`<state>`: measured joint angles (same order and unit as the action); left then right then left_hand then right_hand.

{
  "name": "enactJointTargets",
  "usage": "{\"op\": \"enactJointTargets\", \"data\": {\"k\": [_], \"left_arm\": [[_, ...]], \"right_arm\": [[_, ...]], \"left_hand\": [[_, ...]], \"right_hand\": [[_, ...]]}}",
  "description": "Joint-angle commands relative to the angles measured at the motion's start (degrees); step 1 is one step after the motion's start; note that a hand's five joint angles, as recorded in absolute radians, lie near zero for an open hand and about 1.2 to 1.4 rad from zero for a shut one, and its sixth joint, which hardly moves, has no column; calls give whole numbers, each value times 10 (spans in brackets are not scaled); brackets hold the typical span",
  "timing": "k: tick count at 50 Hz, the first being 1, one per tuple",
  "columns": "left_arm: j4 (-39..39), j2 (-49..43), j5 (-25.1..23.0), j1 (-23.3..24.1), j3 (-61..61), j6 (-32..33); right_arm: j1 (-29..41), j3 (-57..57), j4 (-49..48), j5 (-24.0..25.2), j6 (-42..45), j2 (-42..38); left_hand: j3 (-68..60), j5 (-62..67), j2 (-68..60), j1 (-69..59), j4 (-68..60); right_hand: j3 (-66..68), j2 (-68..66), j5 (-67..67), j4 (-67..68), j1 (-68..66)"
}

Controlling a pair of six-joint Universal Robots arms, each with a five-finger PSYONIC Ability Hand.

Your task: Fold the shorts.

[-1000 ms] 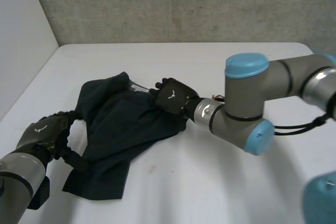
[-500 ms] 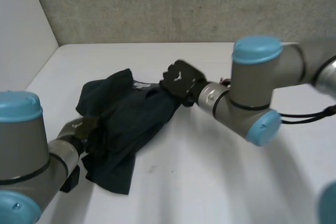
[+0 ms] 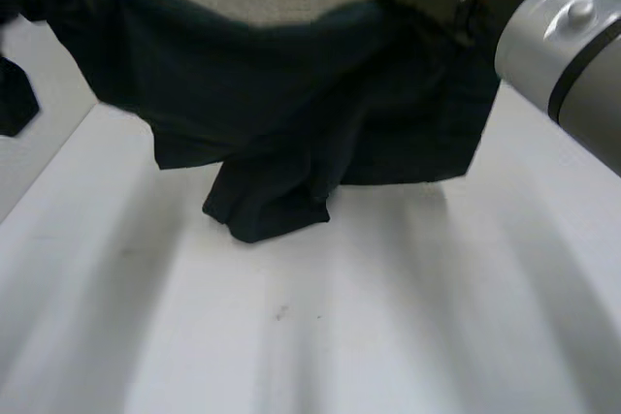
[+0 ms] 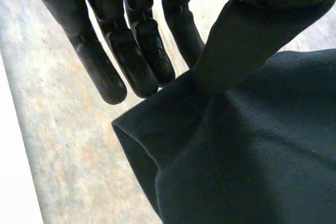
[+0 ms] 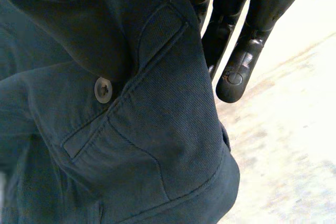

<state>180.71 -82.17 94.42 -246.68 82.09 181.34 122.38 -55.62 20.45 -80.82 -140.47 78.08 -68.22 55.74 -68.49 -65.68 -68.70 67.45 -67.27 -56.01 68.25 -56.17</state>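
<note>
The left hand (image 4: pixel 128 51) is seen with its fingers held straight and the thumb laid against them. A corner of the dark shorts (image 3: pixel 291 104) is pinched between the two, right at the fingertips. The shorts are held up above the white table (image 3: pixel 388 317), stretched sideways from one hand to the other, and a bunched part is seen hanging down near the middle – whether its lowest fold touches the table cannot be told. At the other end the cloth is gripped by the right hand (image 5: pixel 249 45): its fingers are held nearly straight behind the fabric, which is pinched against them from the thumb side. A grey button (image 5: pixel 103 89) and a stitched pocket slit (image 5: pixel 142 72) are shown on that part, just beside the fingers. The grey right arm (image 3: pixel 563 46) is raised next to the cloth
</note>
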Motion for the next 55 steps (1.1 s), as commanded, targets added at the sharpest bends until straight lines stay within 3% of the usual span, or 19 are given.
{"op": "enactJointTargets", "data": {"k": [1, 6, 10, 14, 15, 22, 27, 32, 36, 41, 45, 51, 55], "left_arm": [[11, -145, -13, 19, 10, 0], [69, -260, -12, 21, -24, 13], [180, -353, -6, 23, -99, 60], [275, -411, -9, 28, -187, 128], [312, -417, -9, 27, -218, 143], [480, -409, -4, 24, -256, 128], [497, -347, -5, 19, -221, 98], [496, -311, -8, 18, -164, 64], [483, -296, -10, 14, -110, 55], [447, -289, -13, 18, -31, 55], [398, -296, -13, 26, 37, 55], [316, -306, -13, 52, 106, 56], [251, -287, -13, 67, 136, 58]], "right_arm": [[4, -7, 66, 3, -1, -88], [0, 6, 40, 4, -9, -157], [-1, 59, -49, -6, -26, -239], [-5, 114, -177, -23, -35, -288], [-8, 123, -250, -27, -41, -292], [-28, 71, -521, -23, -102, -230], [-33, 27, -611, -25, -158, -193], [-36, 0, -582, -26, -163, -181], [-31, -11, -478, -24, -157, -185], [-29, -32, -267, -26, -122, -221], [-30, -88, -180, -23, -94, -239], [-34, -196, -179, -11, -86, -227], [-36, -265, -173, 11, -87, -173]], "left_hand": [[-118, 143, -115, -143, -113], [-118, 143, -115, -143, -113], [-118, 143, -115, -143, -113], [-118, 143, -115, -143, -113], [-118, 143, -115, -143, -113], [-118, 143, -115, -143, -113], [-118, 143, -115, -143, -113], [-118, 143, -115, -143, -113], [-118, 143, -115, -143, -113], [-118, 143, -115, -143, -113], [-118, 143, -115, -143, -113], [-118, 143, -115, -143, -113], [-118, 143, -115, -143, -113]], "right_hand": [[126, -127, -140, 117, -238], [126, -127, -140, 117, -238], [126, -127, -140, 117, -238], [126, -127, -140, 117, -238], [126, -127, -140, 117, -238], [126, -127, -140, 117, -238], [126, -127, -140, 117, -238], [126, -127, -140, 117, -238], [126, -127, -140, 117, -238], [126, -127, -140, 117, -238], [126, -127, -140, 117, -238], [126, -127, -140, 117, -238], [126, -127, -140, 117, -238]]}}
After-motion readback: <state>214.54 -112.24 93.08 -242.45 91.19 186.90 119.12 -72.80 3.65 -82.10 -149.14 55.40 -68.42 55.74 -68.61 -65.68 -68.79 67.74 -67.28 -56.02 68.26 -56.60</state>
